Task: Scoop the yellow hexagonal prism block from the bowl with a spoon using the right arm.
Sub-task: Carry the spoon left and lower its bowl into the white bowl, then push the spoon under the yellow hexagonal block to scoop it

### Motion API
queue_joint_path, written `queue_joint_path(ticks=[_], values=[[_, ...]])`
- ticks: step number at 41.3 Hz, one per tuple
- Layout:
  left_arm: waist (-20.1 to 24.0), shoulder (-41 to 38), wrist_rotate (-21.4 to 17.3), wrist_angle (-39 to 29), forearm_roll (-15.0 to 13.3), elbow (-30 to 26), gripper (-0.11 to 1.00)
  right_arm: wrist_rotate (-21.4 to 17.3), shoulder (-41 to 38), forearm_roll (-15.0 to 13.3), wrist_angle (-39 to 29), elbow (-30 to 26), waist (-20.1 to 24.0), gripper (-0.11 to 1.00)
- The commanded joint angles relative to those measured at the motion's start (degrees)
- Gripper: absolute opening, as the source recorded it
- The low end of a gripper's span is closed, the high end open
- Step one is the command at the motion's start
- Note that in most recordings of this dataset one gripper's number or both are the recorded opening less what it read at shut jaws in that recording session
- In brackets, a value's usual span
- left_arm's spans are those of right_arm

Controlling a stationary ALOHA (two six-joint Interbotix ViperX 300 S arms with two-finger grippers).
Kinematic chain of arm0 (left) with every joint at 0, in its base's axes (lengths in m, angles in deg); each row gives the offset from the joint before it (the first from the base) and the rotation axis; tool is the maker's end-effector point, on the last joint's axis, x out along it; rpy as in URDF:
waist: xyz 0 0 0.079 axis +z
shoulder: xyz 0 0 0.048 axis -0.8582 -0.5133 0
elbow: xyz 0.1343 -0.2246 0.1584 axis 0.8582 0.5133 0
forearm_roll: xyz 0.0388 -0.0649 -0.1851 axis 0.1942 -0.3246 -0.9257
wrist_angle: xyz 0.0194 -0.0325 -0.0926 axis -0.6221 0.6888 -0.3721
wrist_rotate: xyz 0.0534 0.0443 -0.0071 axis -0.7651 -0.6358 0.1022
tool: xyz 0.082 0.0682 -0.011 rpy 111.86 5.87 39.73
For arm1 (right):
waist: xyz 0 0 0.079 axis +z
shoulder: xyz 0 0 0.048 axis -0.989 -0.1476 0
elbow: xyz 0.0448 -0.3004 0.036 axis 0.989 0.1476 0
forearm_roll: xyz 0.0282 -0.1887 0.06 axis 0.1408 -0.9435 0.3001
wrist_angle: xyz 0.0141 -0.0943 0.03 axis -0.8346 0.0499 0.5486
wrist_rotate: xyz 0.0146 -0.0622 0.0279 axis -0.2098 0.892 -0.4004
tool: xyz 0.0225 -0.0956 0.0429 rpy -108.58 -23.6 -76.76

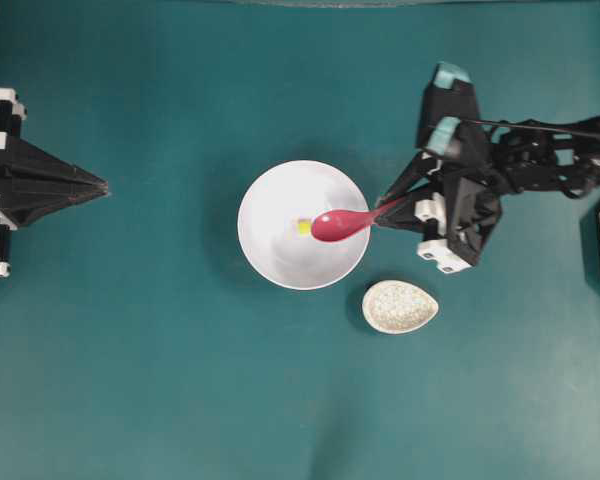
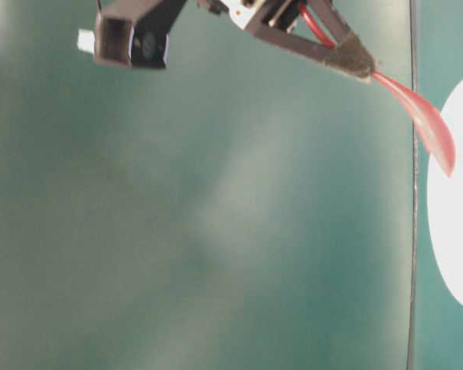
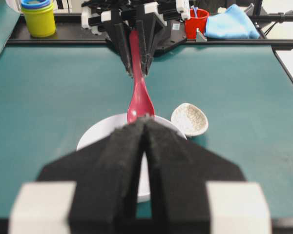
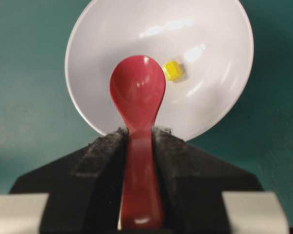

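spoon (image 1: 338,224): glossy pink-red
bowl (image 1: 270,250): plain white
block (image 1: 304,227): bright yellow
small dish (image 1: 399,306): cream, speckled
table (image 1: 130,380): teal
right tool (image 1: 380,213): black, teal patches

Robot lab bench, not a home or kitchen. Evidence: flat teal mat (image 1: 130,350) covers the whole work surface, black frame rail (image 3: 49,39) runs along the far edge in the left wrist view. Two black arms are fixed at opposite sides of the mat, left gripper (image 1: 98,186) and right gripper (image 1: 382,208). Props are staged, not in use: stacked yellow and blue cups (image 3: 38,17) far left, red cup (image 3: 196,22) and blue cloth (image 3: 232,23) far right on the rail.
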Motion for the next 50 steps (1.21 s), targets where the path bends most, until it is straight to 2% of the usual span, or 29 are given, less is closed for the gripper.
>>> queue_joint_path(ticks=[1, 6, 14, 21, 27, 50], values=[[0.1, -0.3, 0.0, 0.1, 0.2, -1.5, 0.02, 0.0, -1.4, 0.1, -2.9, -3.6, -0.7, 0.24], [0.1, -0.3, -0.1, 0.1, 0.2, -1.4, 0.02, -0.9, -3.7, -0.3, -5.6, -5.9, -1.1, 0.24], [0.1, -0.3, -0.1, 0.2, 0.2, -1.4, 0.02, -3.9, -6.1, -3.2, -8.8, -8.5, -1.1, 0.24], [0.0, -0.3, -0.1, 0.2, 0.2, -1.5, 0.02, -6.9, -6.7, -6.1, -10.5, -8.9, -1.1, 0.24], [0.0, -0.3, -0.1, 0.2, 0.2, -1.4, 0.02, -8.5, -7.4, -7.4, -10.5, -8.9, -1.1, 0.24], [0.1, -0.3, -0.1, 0.2, 0.2, -1.5, 0.02, -8.8, -11.8, -8.0, -9.4, -9.0, -1.0, 0.24]])
